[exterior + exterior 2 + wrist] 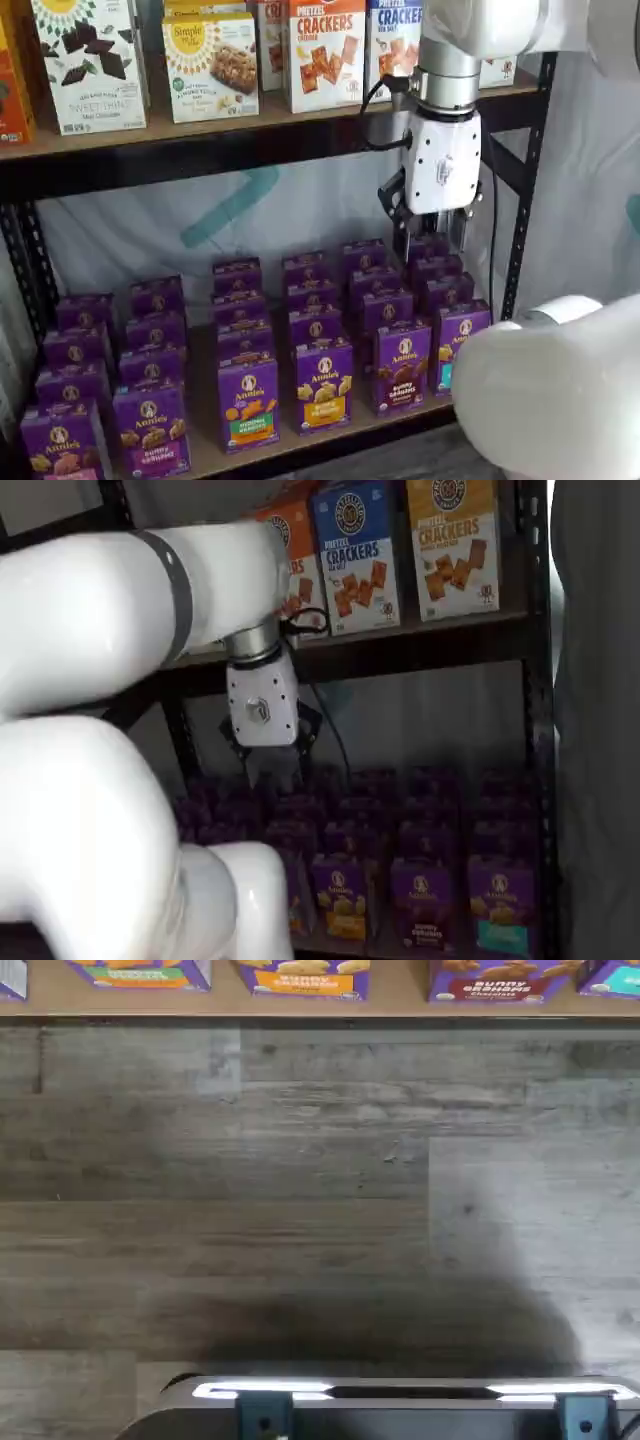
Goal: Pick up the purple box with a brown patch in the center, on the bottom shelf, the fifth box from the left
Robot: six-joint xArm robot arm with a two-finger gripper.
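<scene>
The purple box (401, 366) with a dark brown bunny picture stands upright in the front row of the bottom shelf (300, 432), between a yellow-band box (323, 383) and a teal-band box (457, 345). It also shows in a shelf view (421, 901) and in the wrist view (497, 980), where only its lower part with the "Bunny Grahams" lettering is seen. My gripper (433, 238) hangs well above and in front of the box, over the floor, and is open and empty. In a shelf view (268, 758) its fingers are blurred.
Several rows of purple Annie's boxes fill the bottom shelf, with a green-band box (248, 402) further left. The upper board (250, 120) carries cracker boxes (326, 52). A black rack post (528, 170) stands to the right. Grey plank floor (320, 1190) and the dark mount (400, 1412) show in the wrist view.
</scene>
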